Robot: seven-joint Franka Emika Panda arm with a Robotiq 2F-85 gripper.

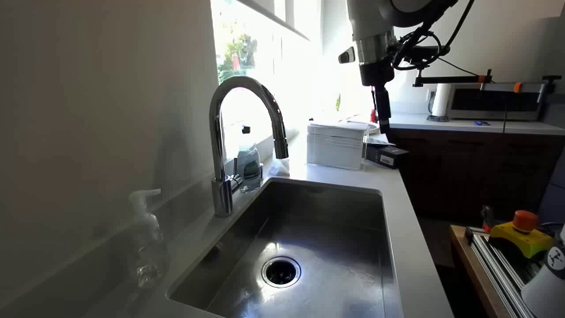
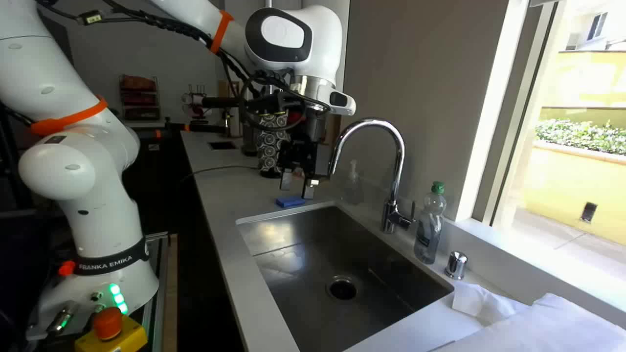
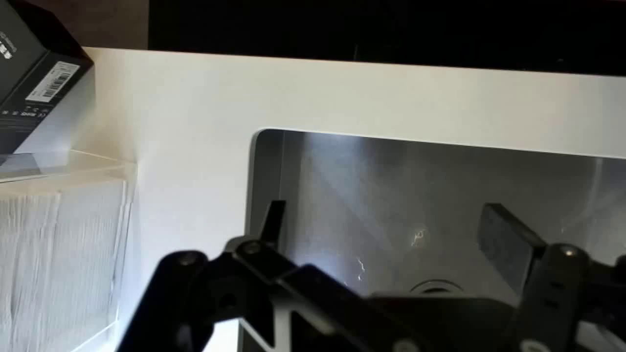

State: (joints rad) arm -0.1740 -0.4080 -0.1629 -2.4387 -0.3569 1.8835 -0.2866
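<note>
Where the gripper (image 2: pixel 297 188) hangs: up in the air, pointing down toward the sink (image 1: pixel 335 238).
Fingers (image 3: pixel 508 244): spread wide apart; in the wrist view the sink shows through the gap.
Sink: low under the gripper, set into the white counter (image 3: pixel 186 122), made of shiny gray metal, with a round drain (image 1: pixel 281 271) in its floor.
Tap (image 1: pixel 216 145): tall, bent and shiny, standing beside the sink on the window (image 2: pixel 577 161) side.
Soap bottle (image 2: pixel 430 230): see-through, with a green top, standing up on the counter near the tap.
Pump bottle (image 1: pixel 148 251): clear with a white top, standing close to the wall (image 1: pixel 88 132).
Blue thing (image 2: pixel 290 201): lying on the counter near one end of the sink; too small to tell what it is.
White stack (image 3: pixel 63 244): thin sheets in a clear holder (image 1: pixel 365 148), past the opposite end of the sink.
Black box (image 3: pixel 39 68): just beside the white stack.
</note>
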